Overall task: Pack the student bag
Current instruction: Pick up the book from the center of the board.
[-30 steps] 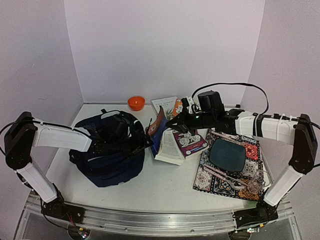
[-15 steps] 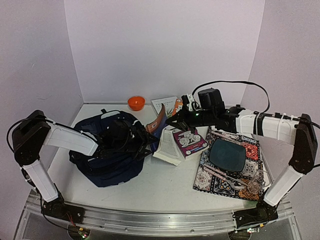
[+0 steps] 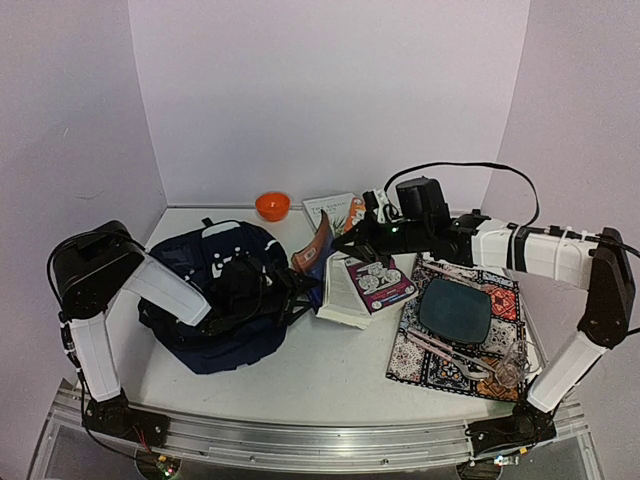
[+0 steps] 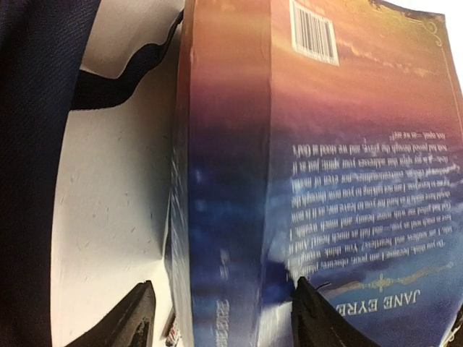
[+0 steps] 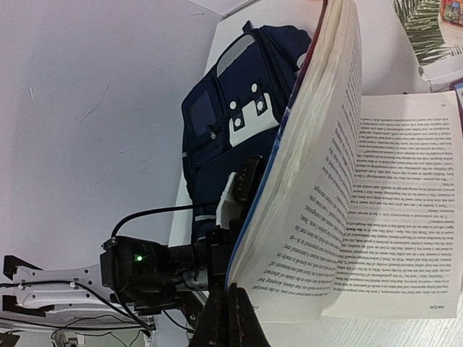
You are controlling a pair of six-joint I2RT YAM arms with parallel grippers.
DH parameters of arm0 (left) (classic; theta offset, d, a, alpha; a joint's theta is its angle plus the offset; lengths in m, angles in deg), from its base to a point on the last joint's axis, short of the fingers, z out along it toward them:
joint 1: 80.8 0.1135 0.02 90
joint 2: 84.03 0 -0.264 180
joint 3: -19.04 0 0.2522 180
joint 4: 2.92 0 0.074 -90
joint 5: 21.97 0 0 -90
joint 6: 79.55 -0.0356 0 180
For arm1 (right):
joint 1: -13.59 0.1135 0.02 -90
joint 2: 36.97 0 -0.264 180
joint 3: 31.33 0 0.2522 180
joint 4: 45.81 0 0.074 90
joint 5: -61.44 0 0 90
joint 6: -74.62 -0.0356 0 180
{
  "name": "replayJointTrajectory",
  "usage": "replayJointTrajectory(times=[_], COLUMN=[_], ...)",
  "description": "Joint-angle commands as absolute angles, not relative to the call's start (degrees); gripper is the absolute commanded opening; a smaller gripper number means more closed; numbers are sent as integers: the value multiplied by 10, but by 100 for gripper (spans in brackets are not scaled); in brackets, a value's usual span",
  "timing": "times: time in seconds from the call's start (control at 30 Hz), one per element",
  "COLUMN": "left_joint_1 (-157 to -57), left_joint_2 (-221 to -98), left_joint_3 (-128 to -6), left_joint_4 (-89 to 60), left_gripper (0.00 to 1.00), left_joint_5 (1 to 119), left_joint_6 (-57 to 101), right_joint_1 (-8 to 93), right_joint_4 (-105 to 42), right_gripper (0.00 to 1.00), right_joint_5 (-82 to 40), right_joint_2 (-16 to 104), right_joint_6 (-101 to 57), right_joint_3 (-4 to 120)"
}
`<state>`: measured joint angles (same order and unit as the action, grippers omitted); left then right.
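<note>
The student bag (image 3: pixel 215 300), a navy backpack, lies on the left of the table; it also shows in the wrist views (image 4: pixel 36 144) (image 5: pixel 217 108). Just right of it a paperback book (image 3: pixel 345 290) stands open with one cover raised. My left gripper (image 3: pixel 292 290) reaches over the bag, and its jaws (image 4: pixel 224 318) stand open astride the book's spine (image 4: pixel 231 159). The left fingertip (image 4: pixel 137 322) is just clear of the book. My right gripper (image 3: pixel 347 245) (image 5: pixel 230 311) is shut on the edge of the raised cover, the pages (image 5: pixel 376 217) fanning to its right.
An orange bowl (image 3: pixel 272 205) and more books (image 3: pixel 335 208) sit at the back. A small illustrated book (image 3: pixel 385 282) lies beside the open one. On the right, a patterned mat (image 3: pixel 500 300) carries a dark plate (image 3: pixel 455 310), cutlery (image 3: pixel 450 350) and a clear glass (image 3: pixel 510 370).
My left arm has swung inward and carried its gripper right, over the bag to the book's spine, its jaws narrowing slightly. The right gripper has kept its hold on the cover.
</note>
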<state>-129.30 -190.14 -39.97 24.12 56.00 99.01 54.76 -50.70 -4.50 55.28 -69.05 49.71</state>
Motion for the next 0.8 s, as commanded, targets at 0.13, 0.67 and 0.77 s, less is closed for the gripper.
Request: replayJointTrajectory(times=[0.13,0.67,0.77], left_joint_1=[-1299,-1307,-1308], left_joint_2=[-1960,-1994,-1992], left_joint_3=[-427,-438,-437], left_joint_4=[368,447,450], left_gripper=[54,20,15], left_joint_5=[552,568,569], left_joint_6=[992,994,998], right_joint_1=[546,546,545], right_joint_4=[-586,-512,-491], right_gripper=[0,15,34], right_joint_5=[-36,-136,-152], right_joint_2=[520,492,488], right_joint_6=[-689,-678,-691], right_joint_3=[480,371,347])
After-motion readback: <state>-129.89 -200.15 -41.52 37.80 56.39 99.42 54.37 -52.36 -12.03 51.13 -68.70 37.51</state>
